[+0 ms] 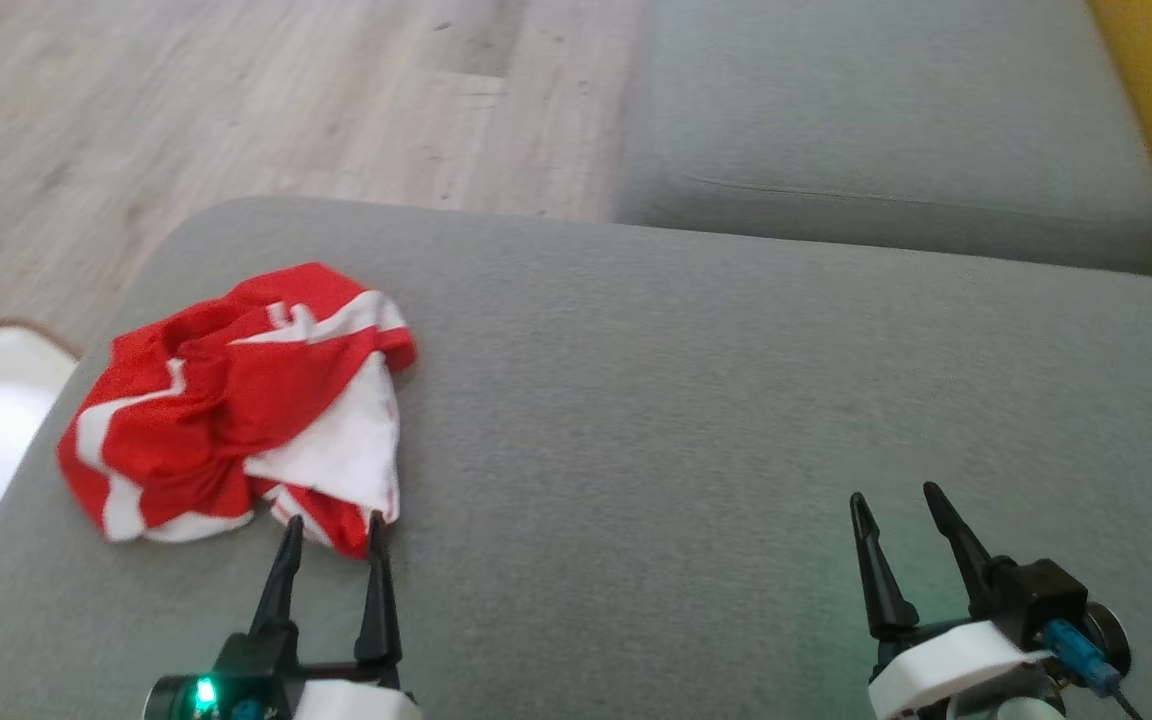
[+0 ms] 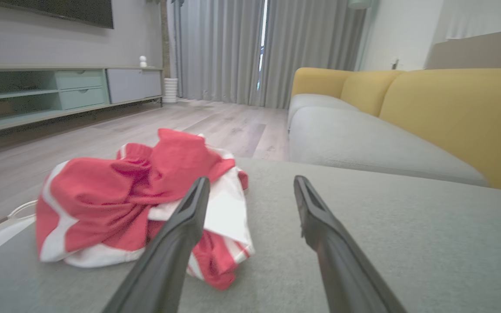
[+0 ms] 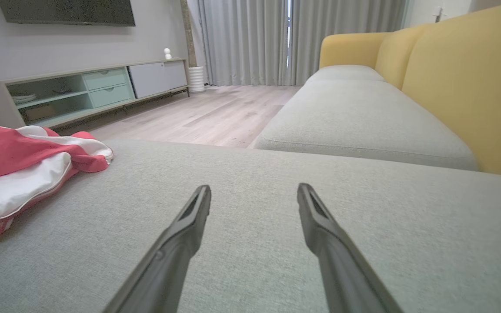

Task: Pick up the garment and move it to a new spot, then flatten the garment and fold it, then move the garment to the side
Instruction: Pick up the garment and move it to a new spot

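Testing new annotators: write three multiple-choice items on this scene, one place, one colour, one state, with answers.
1. Where does the garment lie?
A. on the floor
B. on the grey cushion, toward the robot's left
C. on the yellow backrest

2. Its colours?
A. red and white
B. blue and white
C. green and black

3. The left gripper is:
A. shut on the garment
B. shut, empty
C. open

Answers: 1 B, it sits crumpled there; 2 A, red cloth with white bands; 3 C, its jaws stand apart near the garment's edge.
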